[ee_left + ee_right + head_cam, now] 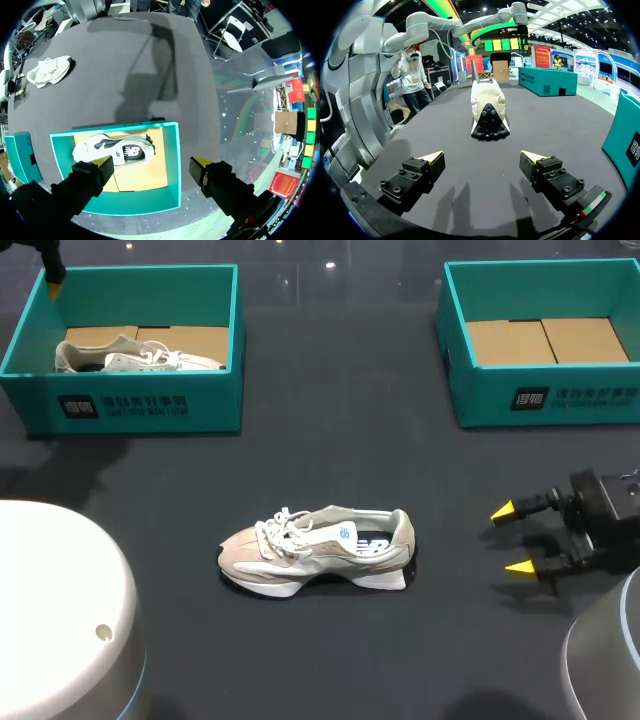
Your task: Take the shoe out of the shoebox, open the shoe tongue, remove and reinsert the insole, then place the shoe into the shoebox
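A beige and white shoe [315,550] lies on its sole in the middle of the dark table, toe to the left. My right gripper [520,538] stands open to its right, a little apart. In the right wrist view the shoe [489,112] is ahead of the open right gripper [482,156], heel toward it. A second shoe [135,355] lies in the left teal shoebox [150,405]. My left gripper [151,162] hangs open above that shoebox [172,165] and its shoe [117,150]. Only one of its yellow fingertips [55,278] shows in the head view.
A second teal shoebox [545,400] stands at the back right, holding only its cardboard liner. The white base of my left arm [60,610] fills the front left corner. In the right wrist view the near box wall [627,135] is beside the gripper.
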`<state>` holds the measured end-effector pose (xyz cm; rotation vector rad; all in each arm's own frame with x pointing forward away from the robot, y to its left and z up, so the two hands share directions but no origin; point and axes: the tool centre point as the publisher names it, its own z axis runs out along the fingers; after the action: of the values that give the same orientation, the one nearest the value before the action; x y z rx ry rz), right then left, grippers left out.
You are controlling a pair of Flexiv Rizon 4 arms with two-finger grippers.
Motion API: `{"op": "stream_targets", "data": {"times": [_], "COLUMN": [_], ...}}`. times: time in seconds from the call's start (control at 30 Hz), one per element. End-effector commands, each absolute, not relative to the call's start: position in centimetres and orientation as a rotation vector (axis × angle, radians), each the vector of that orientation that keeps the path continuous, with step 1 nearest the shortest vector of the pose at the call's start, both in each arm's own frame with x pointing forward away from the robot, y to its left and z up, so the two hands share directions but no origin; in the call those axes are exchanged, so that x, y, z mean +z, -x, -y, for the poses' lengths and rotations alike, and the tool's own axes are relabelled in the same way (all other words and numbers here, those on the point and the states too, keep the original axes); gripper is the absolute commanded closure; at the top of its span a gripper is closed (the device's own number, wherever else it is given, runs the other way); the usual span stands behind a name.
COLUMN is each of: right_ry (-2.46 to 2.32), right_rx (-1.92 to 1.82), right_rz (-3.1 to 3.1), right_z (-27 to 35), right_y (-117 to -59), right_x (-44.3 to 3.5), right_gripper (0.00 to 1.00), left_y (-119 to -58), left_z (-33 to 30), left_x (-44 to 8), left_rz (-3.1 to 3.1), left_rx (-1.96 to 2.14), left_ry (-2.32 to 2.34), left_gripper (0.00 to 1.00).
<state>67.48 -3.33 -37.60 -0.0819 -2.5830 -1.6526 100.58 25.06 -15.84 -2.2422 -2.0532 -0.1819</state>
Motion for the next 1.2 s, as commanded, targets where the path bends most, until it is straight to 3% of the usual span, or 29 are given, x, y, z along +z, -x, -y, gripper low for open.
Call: {"op": "stream_targets", "data": {"times": [0.03,1.2], "right_ry": [0.114,0.157], "right_rx": [-1.670,-1.752], "right_rz": [2.592,2.613], "right_z": [1.7,-3.6], "right_y": [-67.8,-68.2], "right_x": [-38.4,-39.5], "right_gripper": [0.00,0.00], "left_y": [-100.5,-100.5], "left_z": [-25.1,-25.1], "left_x": [-15.8,-15.8], "left_rz": [2.052,2.052], "left_rx": [-0.185,-0.185], "left_ry": [2.242,2.242], "left_gripper": [0.00,0.00]}}
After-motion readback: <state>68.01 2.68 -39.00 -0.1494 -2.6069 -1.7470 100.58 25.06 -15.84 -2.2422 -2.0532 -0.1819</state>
